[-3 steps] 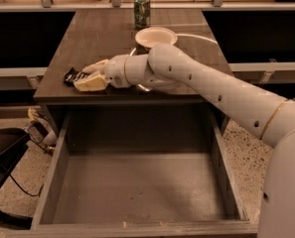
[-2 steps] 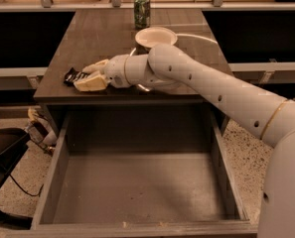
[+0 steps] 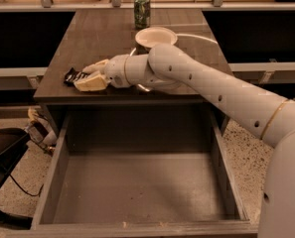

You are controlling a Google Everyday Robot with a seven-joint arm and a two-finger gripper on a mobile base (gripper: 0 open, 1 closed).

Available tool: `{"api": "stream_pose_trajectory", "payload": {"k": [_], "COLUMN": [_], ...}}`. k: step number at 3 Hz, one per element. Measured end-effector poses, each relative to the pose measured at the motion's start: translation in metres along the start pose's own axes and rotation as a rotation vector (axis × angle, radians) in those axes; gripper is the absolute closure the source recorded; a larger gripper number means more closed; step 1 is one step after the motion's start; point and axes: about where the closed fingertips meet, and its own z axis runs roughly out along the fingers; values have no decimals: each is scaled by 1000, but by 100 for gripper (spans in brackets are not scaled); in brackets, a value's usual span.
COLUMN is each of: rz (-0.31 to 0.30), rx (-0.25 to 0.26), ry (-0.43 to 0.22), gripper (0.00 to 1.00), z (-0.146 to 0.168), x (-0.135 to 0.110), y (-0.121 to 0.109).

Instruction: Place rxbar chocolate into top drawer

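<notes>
So the end effector is parked low over the front corner of the table, and the rxbar chocolate is right at its tip, touching it or as good as. The black wrapper pokes out past the tip on the side away from the wrist. Honestly I can't tell if it's clamped on the bar or just resting against it with nothing gripped.

The bar lies flat on the table. As far as I can make out, its long axis runs more or less in line with the end effector, so it points straight on out from the tip, maybe skewed a little. The near end is hidden, so take that loosely.

The top drawer is pulled wide open, below the end effector and a bit back toward the wrist side. My guess is the move is lift, swing back over the table edge, then down. The green can and white bowl are well apart from it, behind the arm.
</notes>
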Motion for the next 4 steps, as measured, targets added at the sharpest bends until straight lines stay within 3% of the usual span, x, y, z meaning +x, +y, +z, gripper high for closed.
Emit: {"api": "stream_pose_trajectory", "payload": {"k": [4], "rz": [0], "rx": [0], "ry": [0], "gripper": [100], "z": [0], "x": [0], "y": [0]}}
